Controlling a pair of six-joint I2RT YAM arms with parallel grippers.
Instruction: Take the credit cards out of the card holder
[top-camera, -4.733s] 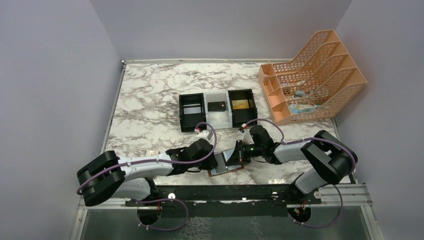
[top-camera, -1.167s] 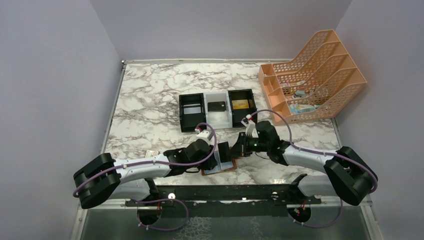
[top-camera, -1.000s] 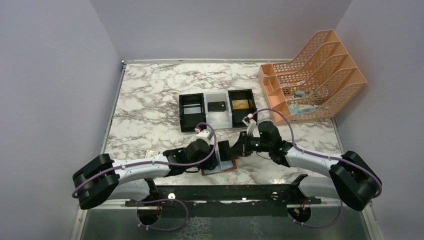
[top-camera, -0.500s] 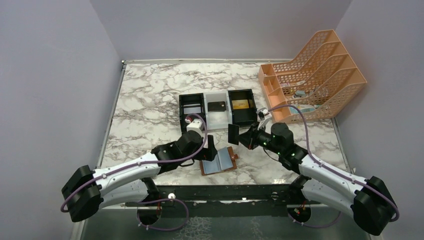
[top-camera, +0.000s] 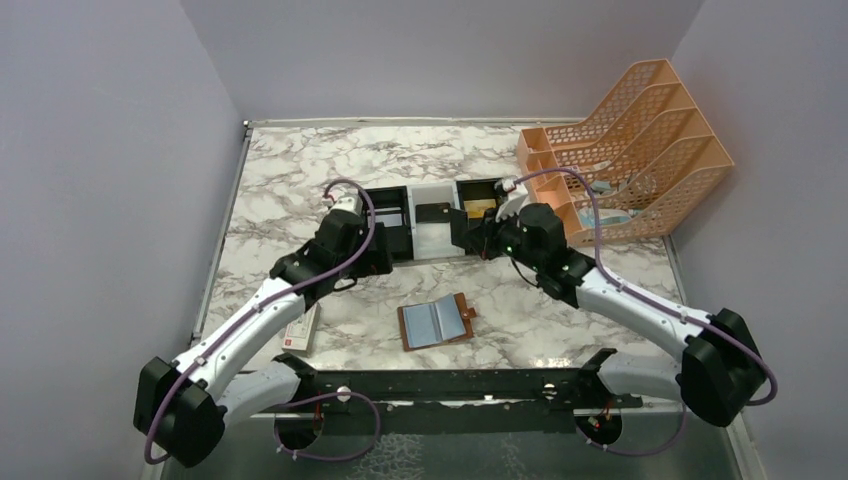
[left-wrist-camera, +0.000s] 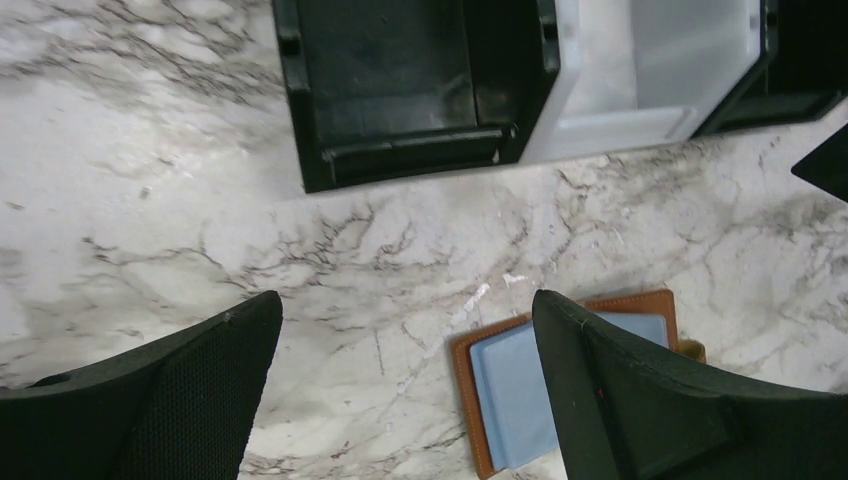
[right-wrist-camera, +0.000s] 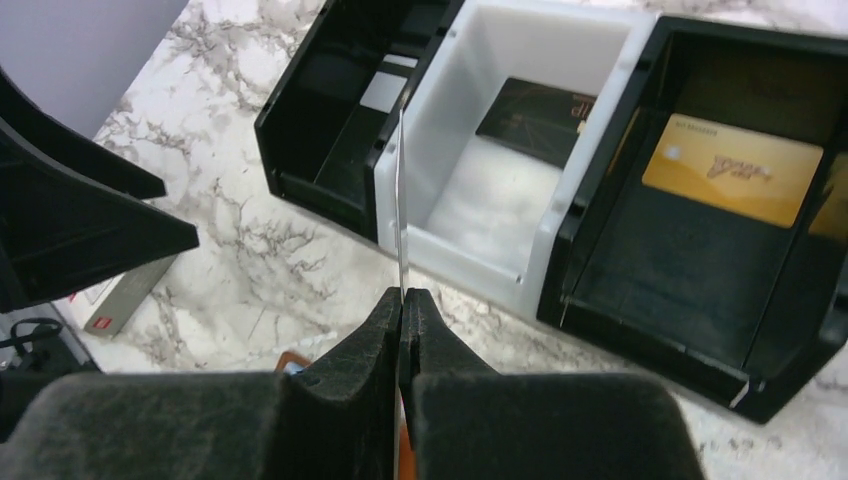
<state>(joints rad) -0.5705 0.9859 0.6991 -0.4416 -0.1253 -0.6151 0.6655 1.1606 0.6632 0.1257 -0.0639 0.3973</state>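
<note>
The brown card holder (top-camera: 436, 322) lies open near the table's front edge, its pale blue pockets facing up, with no gripper on it. It also shows under my left wrist as the card holder (left-wrist-camera: 515, 385). My right gripper (right-wrist-camera: 403, 295) is shut on a thin credit card (right-wrist-camera: 401, 190), seen edge-on and upright. It hangs over the near wall of the tray's white middle compartment. From above, the right gripper (top-camera: 474, 238) is at the tray's front. My left gripper (left-wrist-camera: 407, 300) is open and holds nothing. It hovers by the tray's left compartment, the left gripper (top-camera: 378, 258) apart from the card holder.
The black-and-white three-compartment tray (top-camera: 385, 255) holds a gold card (right-wrist-camera: 732, 168) on the right, a dark card (right-wrist-camera: 530, 108) in the middle and a pale one (right-wrist-camera: 385, 88) on the left. A long white box (top-camera: 300, 328) lies front left. An orange file rack (top-camera: 625, 150) stands back right.
My left gripper opened, let go of the card holder and moved back to the tray. My right gripper carried the card up from the card holder to the tray.
</note>
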